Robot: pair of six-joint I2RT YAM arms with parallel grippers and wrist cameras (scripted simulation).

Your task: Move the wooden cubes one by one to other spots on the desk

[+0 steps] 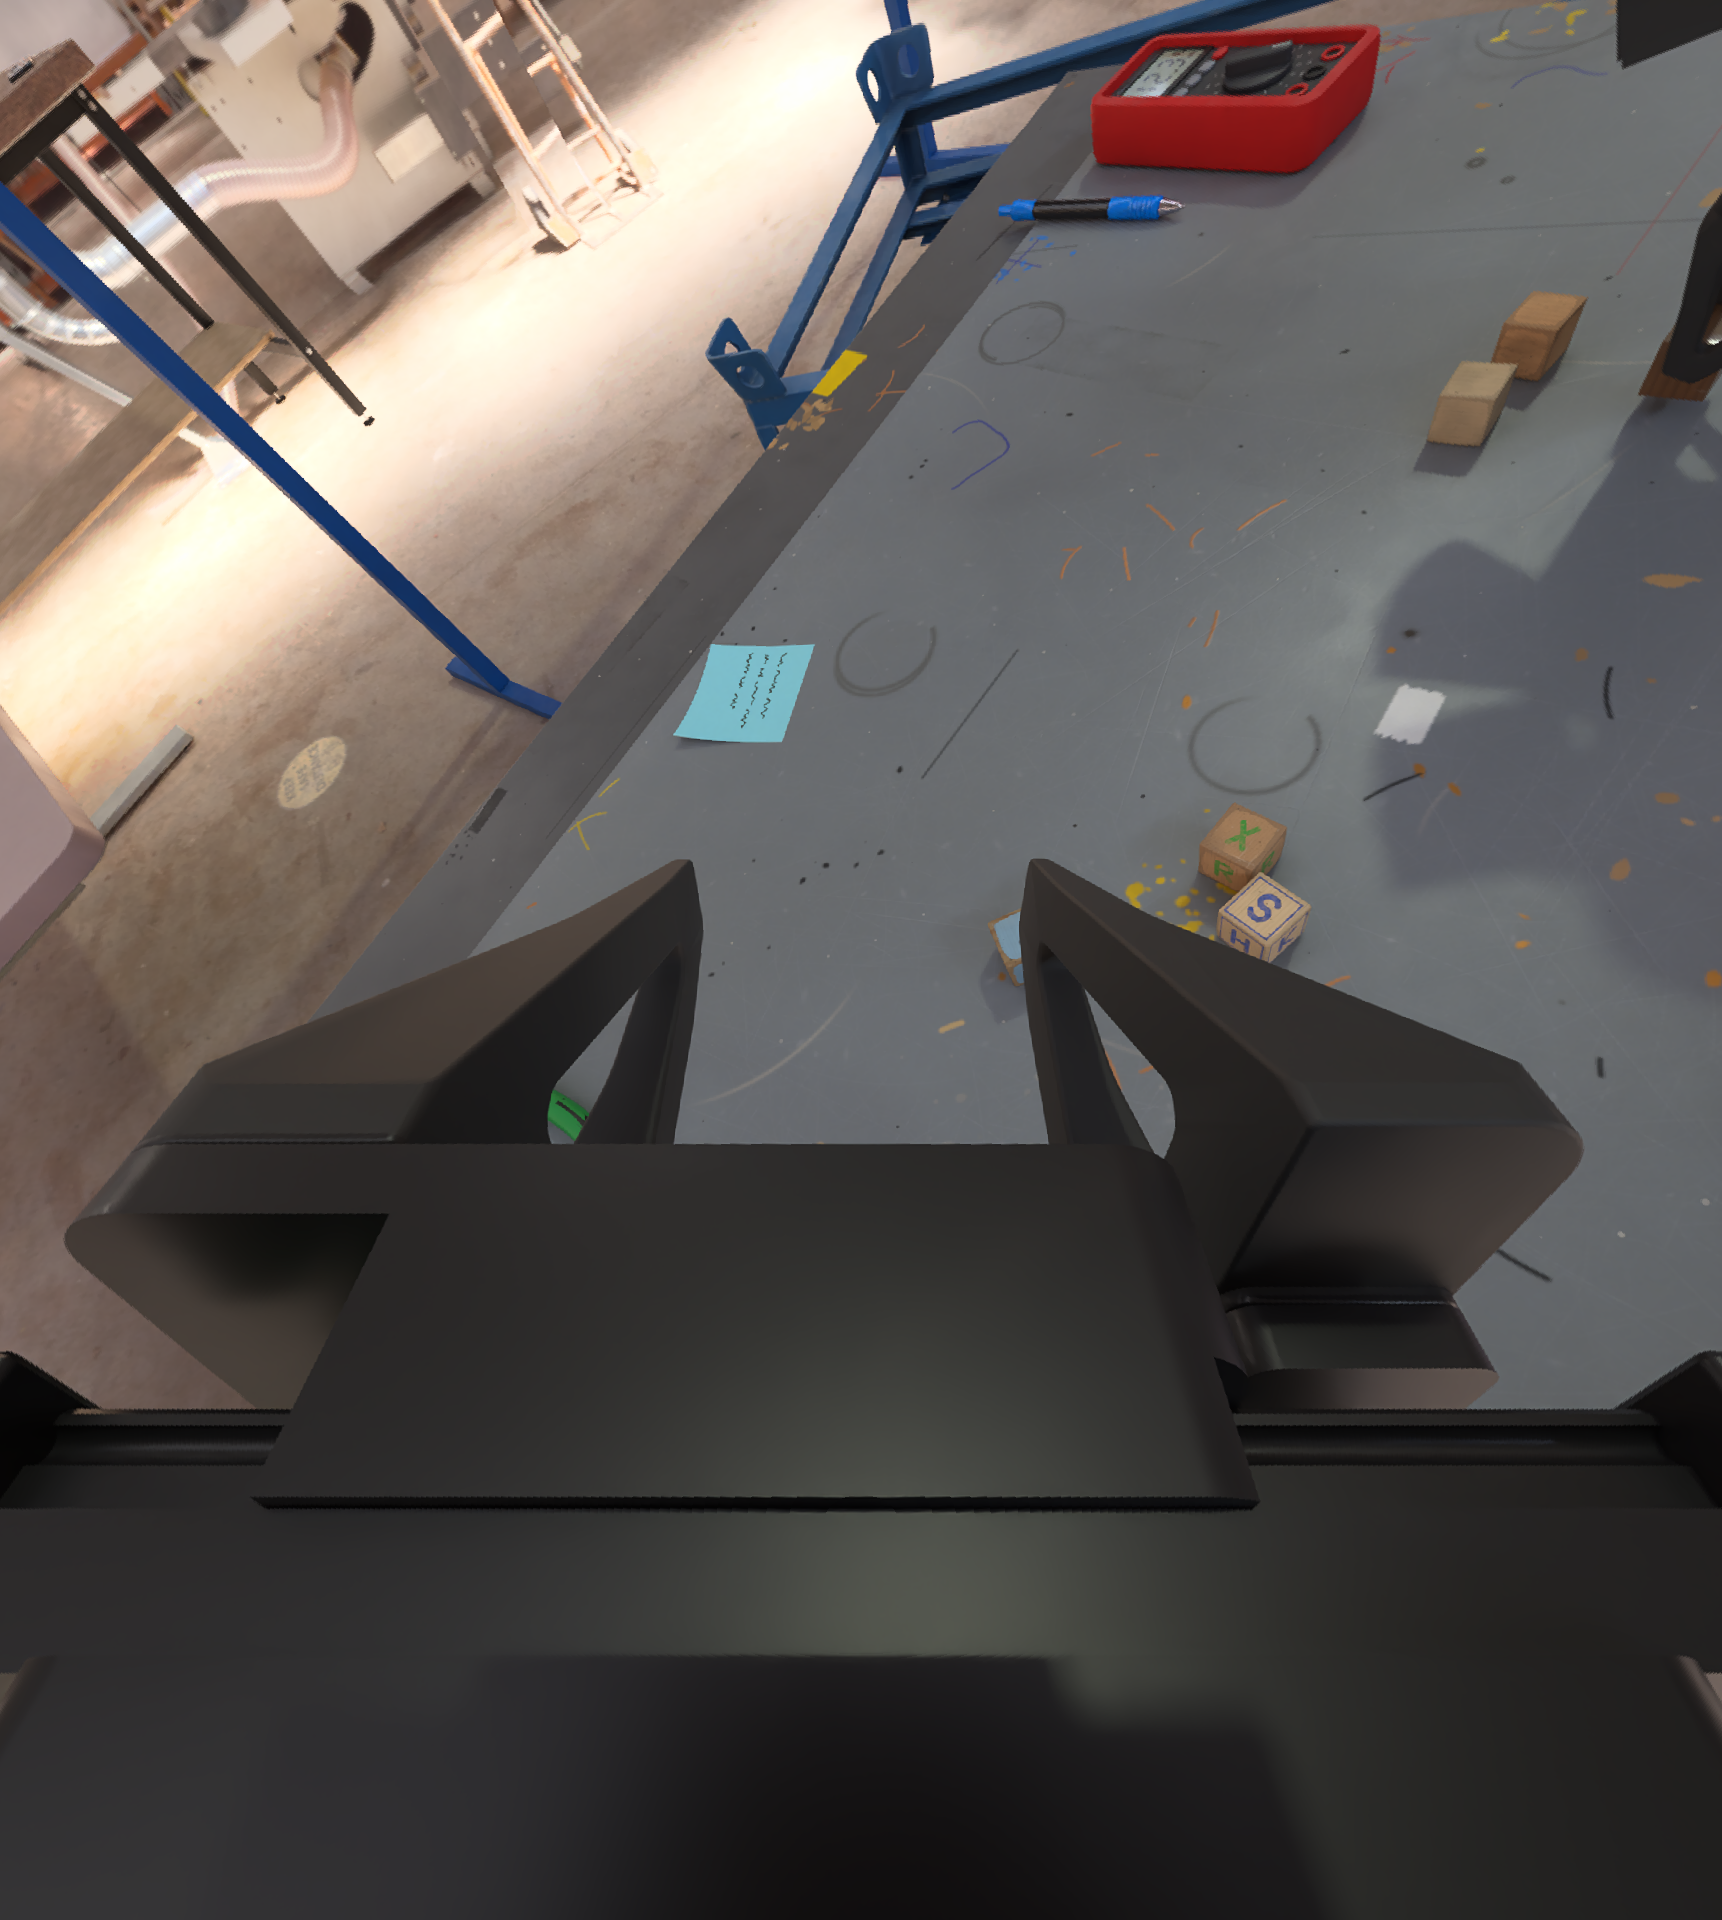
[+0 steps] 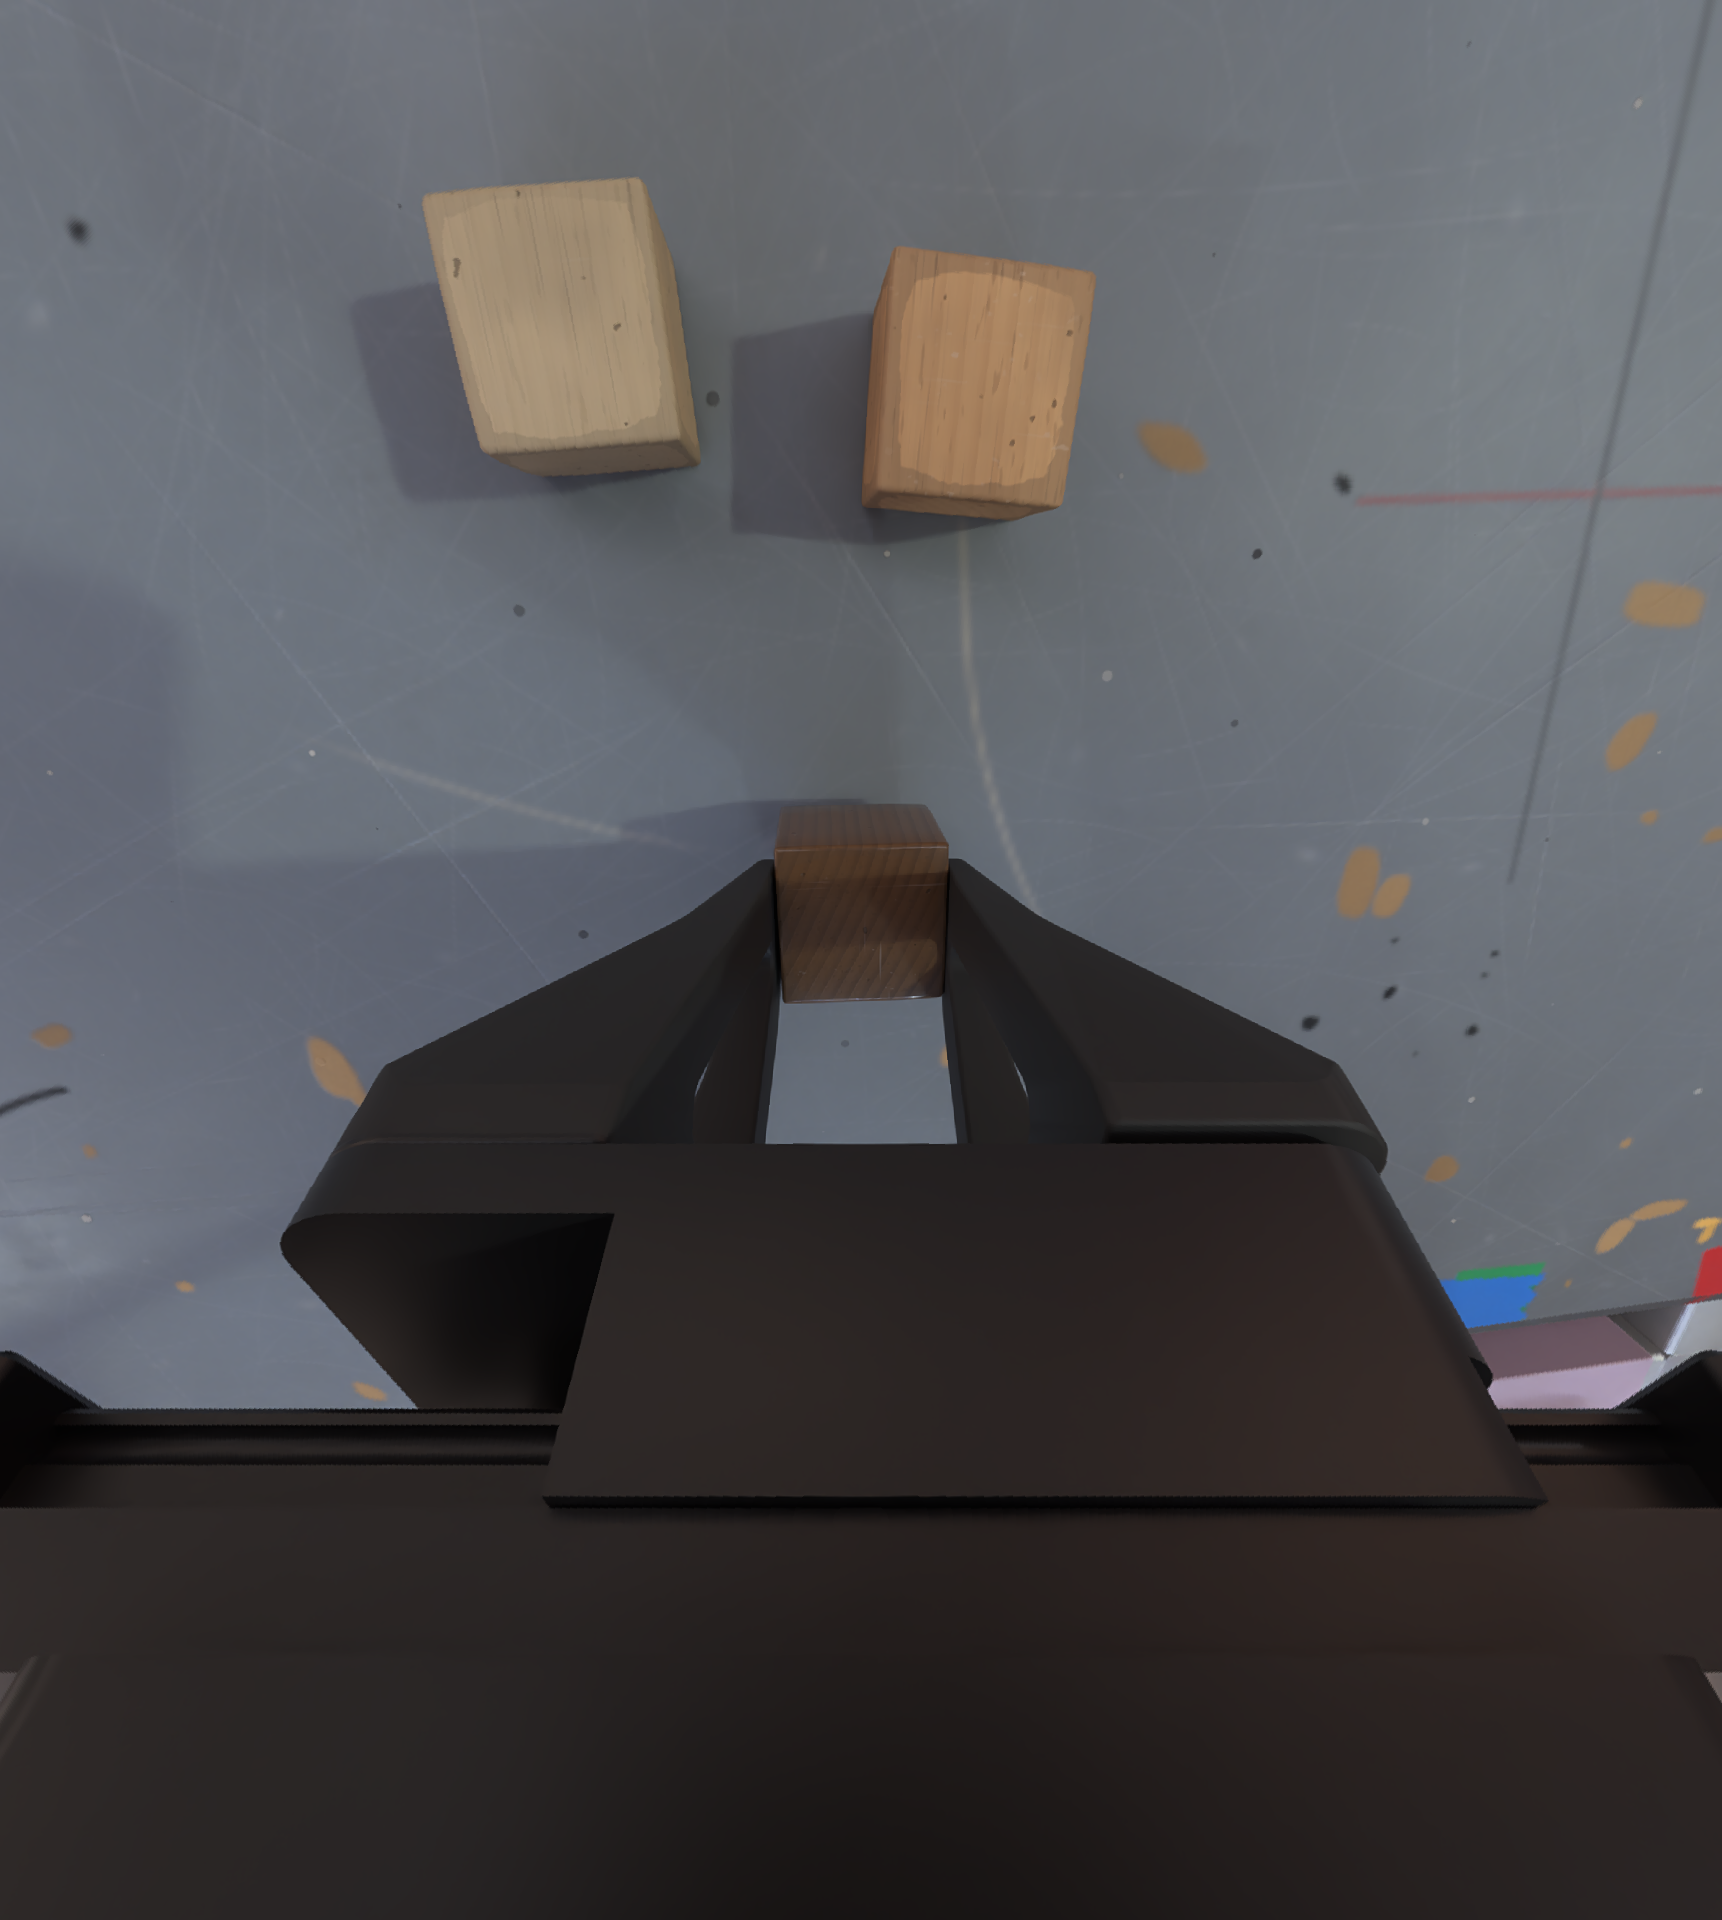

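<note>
Your right gripper is pinching the dark brown cube between its fingertips, and the cube is sitting at the very tips. Just beyond that dark cube, well clear of it, the pale cube and the tan cube are lying side by side with a narrow gap between them; scuffed grey bench is lying open around all three. Only this view is showing the wood grain and worn edges.

Your left gripper is hanging wide and empty over bare bench. The left wrist view alone is showing what lies away from the dark cube: two lettered blocks touching, nearest the left gripper, with a third partly hidden behind its finger, then a blue sticky note close to the bench's side edge, and farthest a blue pen and a red multimeter.
</note>
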